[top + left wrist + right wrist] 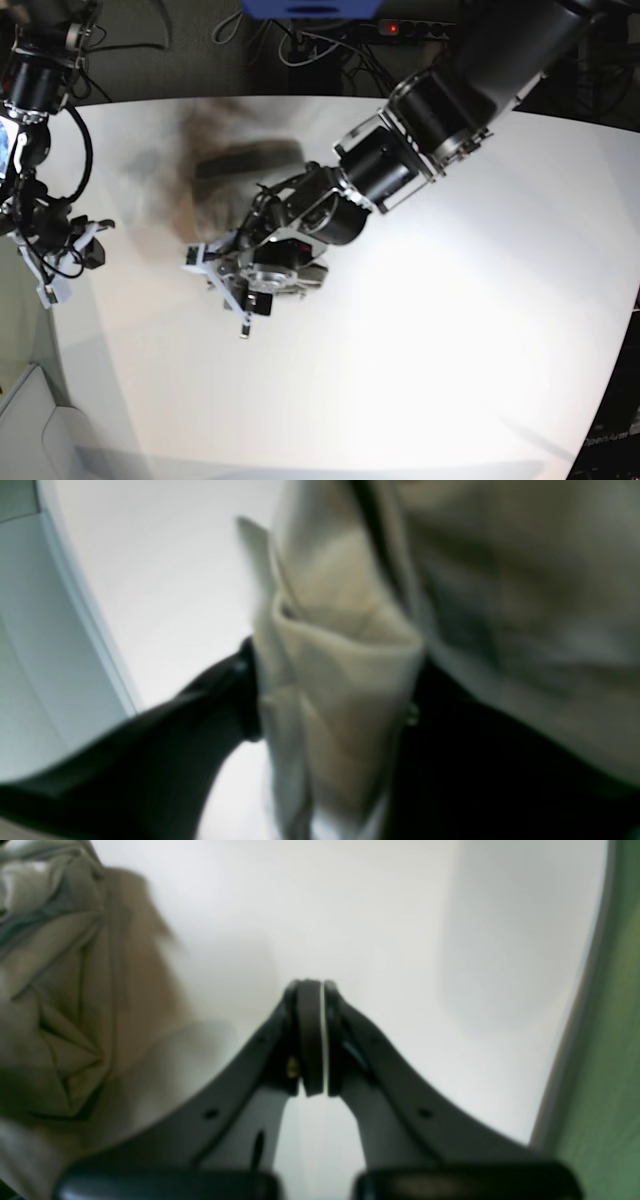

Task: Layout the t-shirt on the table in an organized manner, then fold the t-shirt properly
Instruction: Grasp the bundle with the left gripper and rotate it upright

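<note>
left wrist: one t-shirt [340,680].

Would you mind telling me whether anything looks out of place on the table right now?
Yes: the t-shirt is far from laid out. It hangs bunched and creased between the left gripper's fingers, a crumpled heap above the table. The right gripper is shut, apart from the cloth.
</note>
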Motion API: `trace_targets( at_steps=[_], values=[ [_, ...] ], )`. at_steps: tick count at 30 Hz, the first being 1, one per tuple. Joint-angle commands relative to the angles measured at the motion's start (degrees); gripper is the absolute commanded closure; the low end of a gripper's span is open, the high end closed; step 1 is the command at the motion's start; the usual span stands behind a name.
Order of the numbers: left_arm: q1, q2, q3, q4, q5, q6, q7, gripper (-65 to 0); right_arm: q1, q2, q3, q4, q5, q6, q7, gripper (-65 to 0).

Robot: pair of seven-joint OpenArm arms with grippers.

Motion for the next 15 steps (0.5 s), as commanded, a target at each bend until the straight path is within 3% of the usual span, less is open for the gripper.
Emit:
trace_targets(
  at_steps=[1,5,10,15],
  values=[
    [-0.4,-0.7,-0.1,-0.5,0.0,-2.0,3.2,-36.8,0.7,1.0,0.7,1.1,1.2,0.7,0.3,0.0],
    [-0.7,-0.7,-0.1,-0.6,0.0,-2.0,3.2,-45.3,0.4,1.0,2.5,1.1,1.2,0.7,-0.9,0.0],
    [-0.8,-0.7,-1.0,1.4,0.2,-2.0,3.2,-46.2,0.3,1.0,2.5,1.1,1.2,0.7,-1.0,0.0],
    [-0.8,-0.7,-7.4,7.5,0.3,-2.0,3.2,-46.2,-0.7,1.0,2.5,1.1,1.2,0.7,-0.9,0.0]
  ],
)
